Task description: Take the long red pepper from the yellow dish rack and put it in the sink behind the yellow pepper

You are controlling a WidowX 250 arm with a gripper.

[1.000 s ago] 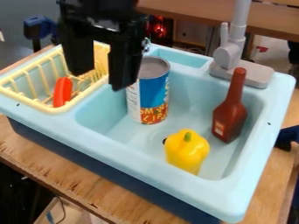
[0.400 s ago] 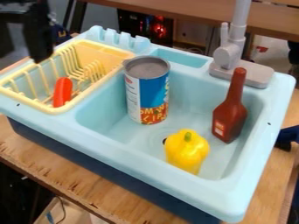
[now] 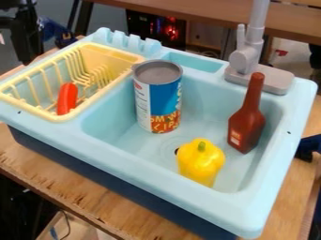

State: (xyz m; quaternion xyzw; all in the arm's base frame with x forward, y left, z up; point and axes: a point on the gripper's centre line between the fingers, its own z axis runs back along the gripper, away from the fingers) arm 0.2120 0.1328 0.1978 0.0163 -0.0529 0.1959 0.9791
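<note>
At the upper left edge of the camera view is part of the black gripper (image 3: 26,40), just behind and left of the yellow dish rack (image 3: 110,52); it touches none of the objects. An orange-red sausage-like piece (image 3: 67,98) lies in the rack. A tall can (image 3: 158,97) with a blue, white and red label stands in the light blue sink (image 3: 100,161), at the basin's left. The yellow bell pepper (image 3: 201,163) rests near the basin's front. To its right, a brown bottle (image 3: 247,117) stands near the basin's right side.
A grey faucet (image 3: 248,58) rises from the sink's back right rim. The sink sits on a wooden table (image 3: 81,197). Behind it runs a wooden bench (image 3: 194,14), and a blue clamp (image 3: 307,146) shows at the right edge.
The gripper has moved left and away, from above the can and rack to the upper left edge. The can, pepper, bottle and orange-red piece have stayed put.
</note>
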